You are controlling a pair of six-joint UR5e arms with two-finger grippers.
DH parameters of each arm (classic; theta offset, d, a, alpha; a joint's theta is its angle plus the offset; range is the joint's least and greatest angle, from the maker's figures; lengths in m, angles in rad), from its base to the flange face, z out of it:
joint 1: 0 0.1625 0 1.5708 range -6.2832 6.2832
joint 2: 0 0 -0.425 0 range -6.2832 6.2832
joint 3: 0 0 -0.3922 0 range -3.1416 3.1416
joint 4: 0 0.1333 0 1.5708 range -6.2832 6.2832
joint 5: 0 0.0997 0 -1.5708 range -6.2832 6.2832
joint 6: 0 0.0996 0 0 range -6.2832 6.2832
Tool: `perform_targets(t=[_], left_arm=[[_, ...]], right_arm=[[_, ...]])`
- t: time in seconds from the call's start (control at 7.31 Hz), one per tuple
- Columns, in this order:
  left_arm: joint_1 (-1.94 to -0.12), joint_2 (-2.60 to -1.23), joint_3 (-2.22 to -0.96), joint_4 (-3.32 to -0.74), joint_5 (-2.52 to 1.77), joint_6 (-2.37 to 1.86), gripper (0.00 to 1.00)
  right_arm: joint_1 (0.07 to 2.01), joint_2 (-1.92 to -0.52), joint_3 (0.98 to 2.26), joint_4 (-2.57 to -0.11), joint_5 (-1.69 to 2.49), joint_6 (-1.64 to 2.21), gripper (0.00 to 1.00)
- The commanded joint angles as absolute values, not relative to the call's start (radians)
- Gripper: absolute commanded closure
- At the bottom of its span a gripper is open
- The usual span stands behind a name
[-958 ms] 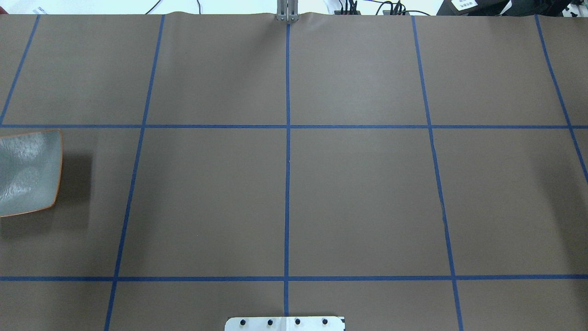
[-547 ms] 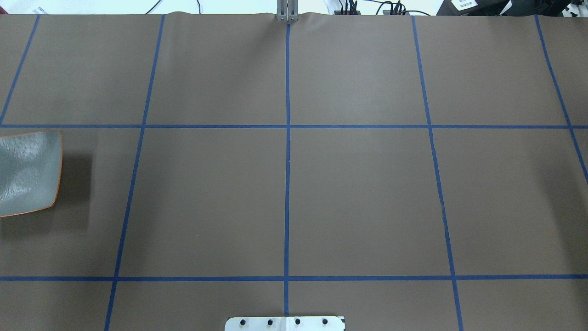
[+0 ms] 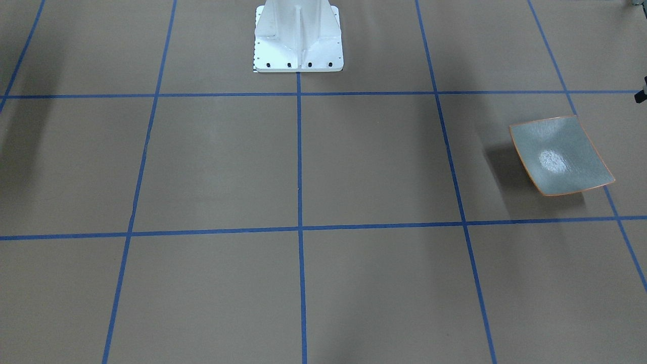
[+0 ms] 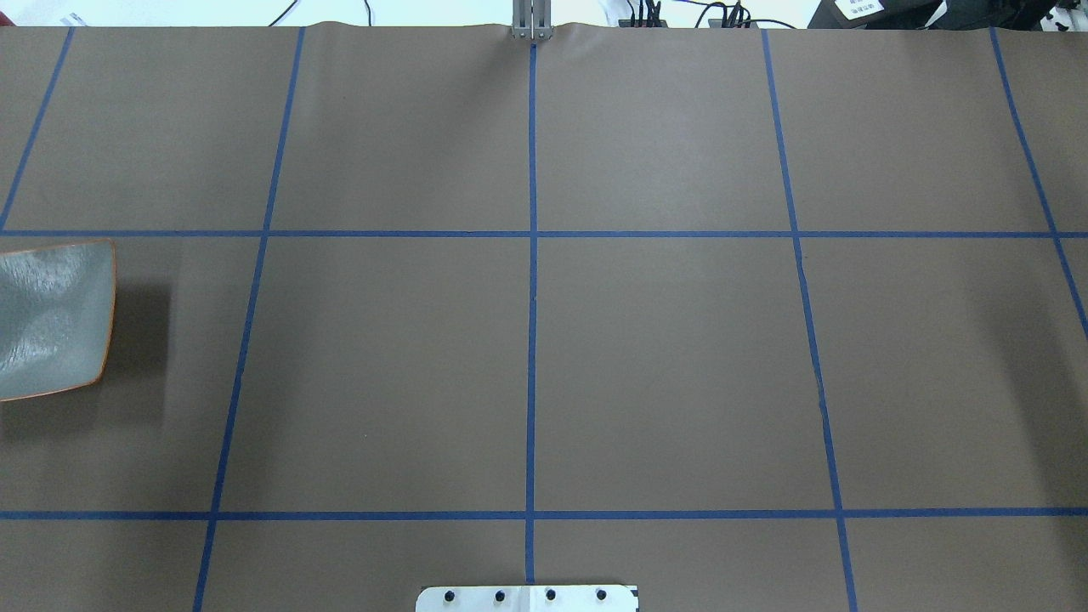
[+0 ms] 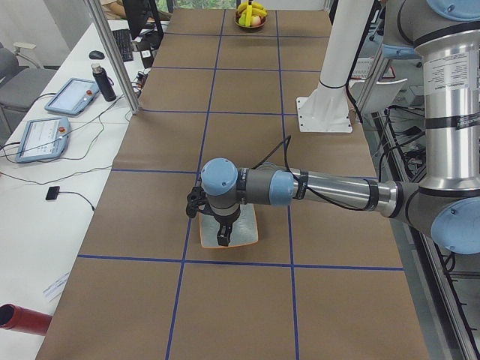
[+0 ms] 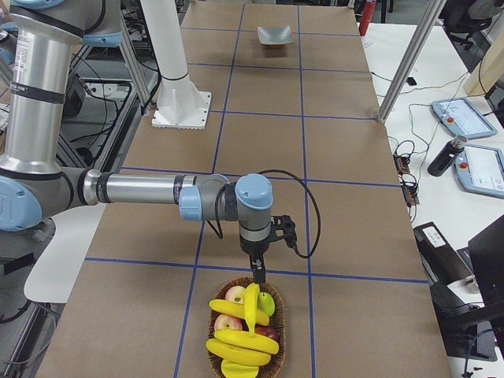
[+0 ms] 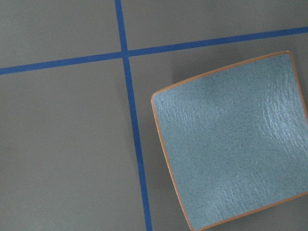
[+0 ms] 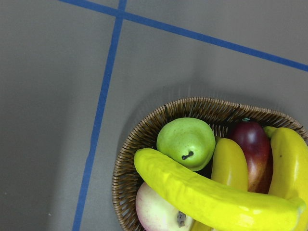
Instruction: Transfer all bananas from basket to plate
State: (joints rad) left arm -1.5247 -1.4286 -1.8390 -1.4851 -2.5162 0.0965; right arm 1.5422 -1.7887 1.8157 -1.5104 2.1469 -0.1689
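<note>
Several glossy yellow bananas [image 8: 216,195] (curved, plastic-looking) in wicker basket [image 8: 127,163].

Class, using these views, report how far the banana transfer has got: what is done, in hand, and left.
Done: nothing; the plate is bare. In hand: the right end effector hangs just above the bananas in the basket; it is open and grips none. The left end effector hangs over the plate. Left: all of them to move.
</note>
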Motion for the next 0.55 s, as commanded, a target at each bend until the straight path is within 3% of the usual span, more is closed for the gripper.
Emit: perform_targets(t=[0.0,0.41], left_arm=[[-1.525,-1.433,-1.839,-1.493,-2.569,0.089,0.0],[-1.525,-1.433,-1.812,-1.493,-2.569,0.087,0.0]], right_arm=[[1.542,-1.775,1.809,-1.419,2.151,-0.167,0.0],[1.542,-1.87,1.783,-1.176,2.206,-0.182,0.0]])
